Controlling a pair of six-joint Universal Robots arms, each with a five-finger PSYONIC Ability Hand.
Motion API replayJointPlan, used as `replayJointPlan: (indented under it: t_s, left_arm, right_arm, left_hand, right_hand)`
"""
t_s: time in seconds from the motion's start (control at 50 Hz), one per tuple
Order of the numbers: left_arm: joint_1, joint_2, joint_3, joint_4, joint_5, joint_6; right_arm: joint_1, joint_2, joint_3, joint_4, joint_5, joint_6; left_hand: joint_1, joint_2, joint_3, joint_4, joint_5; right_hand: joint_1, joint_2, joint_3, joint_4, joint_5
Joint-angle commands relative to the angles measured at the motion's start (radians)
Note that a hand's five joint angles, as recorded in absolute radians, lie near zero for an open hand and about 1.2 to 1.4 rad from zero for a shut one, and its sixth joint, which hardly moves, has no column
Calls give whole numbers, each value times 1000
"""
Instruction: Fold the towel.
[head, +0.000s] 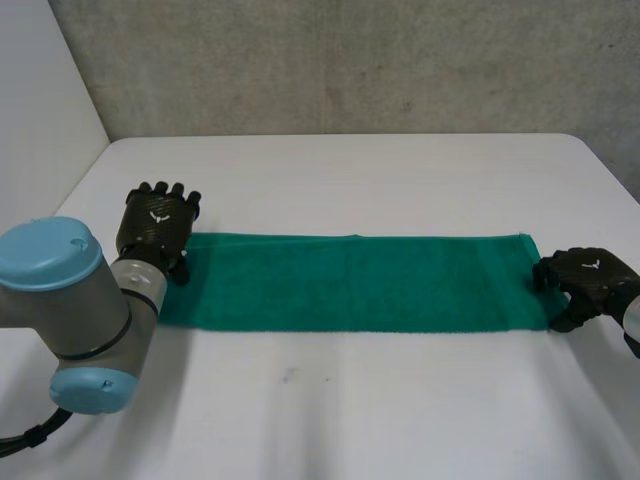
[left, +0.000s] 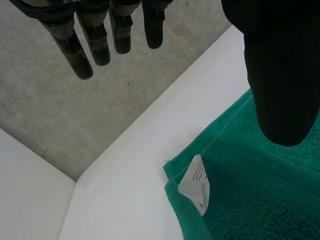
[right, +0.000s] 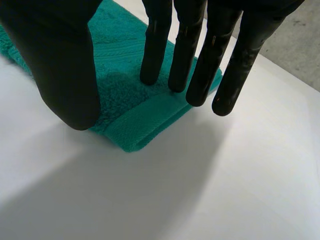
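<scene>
Left hand (left: 272, 75) by towel (left: 260, 200) with label (left: 197, 186)

A towel (head: 350, 283) lies flat on the bench (head: 350, 170) in a long strip running from left to right. The left robot hand (head: 155, 225) sits at its left end, by the corner that carries a label (left: 196, 182). The right robot hand (head: 590, 285) sits at its right end, fingertips (right: 150, 75) on the cloth's edge.
</scene>
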Motion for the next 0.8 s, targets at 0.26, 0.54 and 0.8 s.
replayJointPlan:
  t_s: [0.26, 0.54, 0.8]
  left_arm:
    - [0, 1, 0, 0, 0, 0]
    - [2, 12, 0, -2, -3, 0]
    - [0, 18, -2, -2, -8, 0]
  right_arm:
    - [-3, 24, -29, -22, 28, 4]
    - [-115, 50, -238, -13, 367, -118]
    - [130, -39, -384, 72, 374, -51]
  left_hand:
    - [12, -2, -8, 0, -15]
    - [12, -2, -8, 0, -15]
    - [12, -2, -9, 0, -15]
  right_hand:
    - [795, 698, 691, 693, 718]
    - [795, 698, 691, 693, 718]
    - [795, 698, 691, 693, 718]
